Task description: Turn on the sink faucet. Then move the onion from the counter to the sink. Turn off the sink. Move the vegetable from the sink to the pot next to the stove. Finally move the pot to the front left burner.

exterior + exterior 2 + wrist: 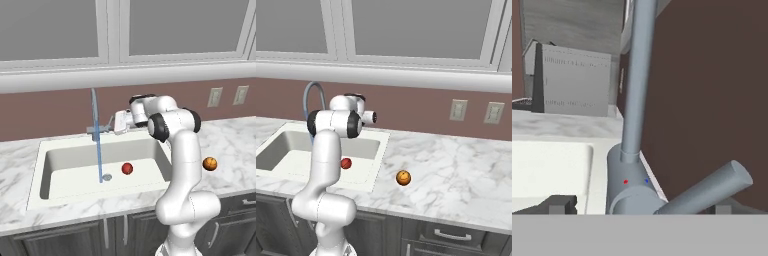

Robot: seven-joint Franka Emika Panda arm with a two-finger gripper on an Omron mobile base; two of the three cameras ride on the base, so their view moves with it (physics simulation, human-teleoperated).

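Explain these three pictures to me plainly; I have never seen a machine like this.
It is a white robot arm in a computer-drawn kitchen. Two pictures look over it from behind, left and right. The third comes from a camera on its hand, close to the faucet and its lever. Water runs from the spout into the sink, where a red onion lies. An orange ball sits on the marble counter. The gripper reaches toward the faucet base, jaws open, holding nothing.

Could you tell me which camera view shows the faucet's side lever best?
The hand view: the lever juts from the faucet base right in front. In the left base view it is a tiny stub by the gripper; in the right base view the arm hides it.
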